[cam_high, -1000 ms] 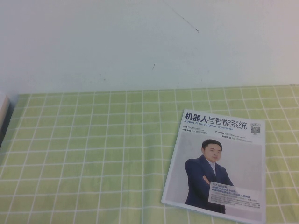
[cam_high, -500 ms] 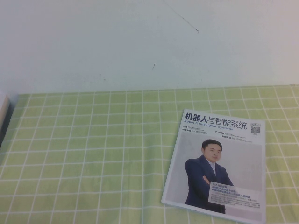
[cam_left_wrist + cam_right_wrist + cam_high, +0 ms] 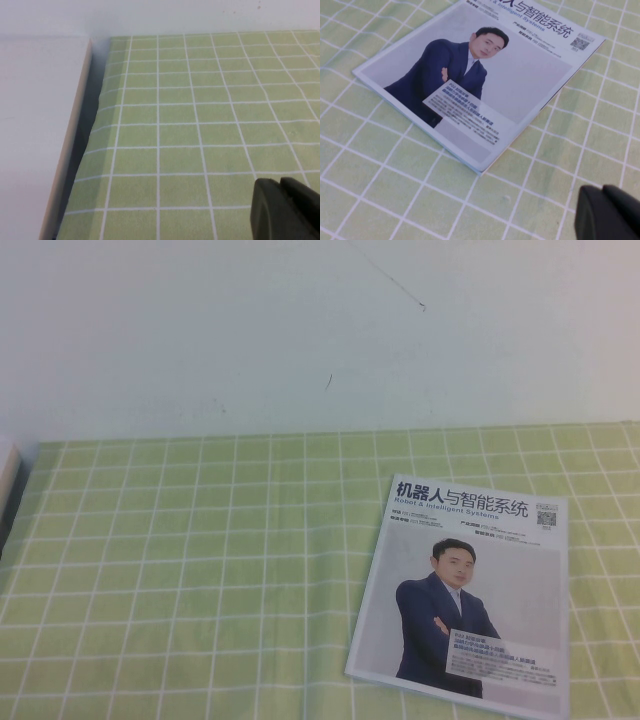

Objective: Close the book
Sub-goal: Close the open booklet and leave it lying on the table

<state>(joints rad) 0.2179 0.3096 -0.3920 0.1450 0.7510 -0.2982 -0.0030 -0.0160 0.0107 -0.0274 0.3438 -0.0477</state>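
Observation:
The book (image 3: 468,595), a thin magazine with a man in a dark suit on its cover, lies closed and flat on the green checked cloth (image 3: 180,580) at the right front of the table. The right wrist view shows the same book (image 3: 475,75) with its cover up. My right gripper (image 3: 606,212) hovers over the cloth just off the book's corner, fingers pressed together, holding nothing. My left gripper (image 3: 283,206) is over bare cloth on the left side, also shut and empty. Neither arm appears in the high view.
A white wall (image 3: 300,330) rises behind the table. A pale board or ledge (image 3: 40,130) borders the cloth's left edge, with a dark gap between them. The cloth left of the book is bare.

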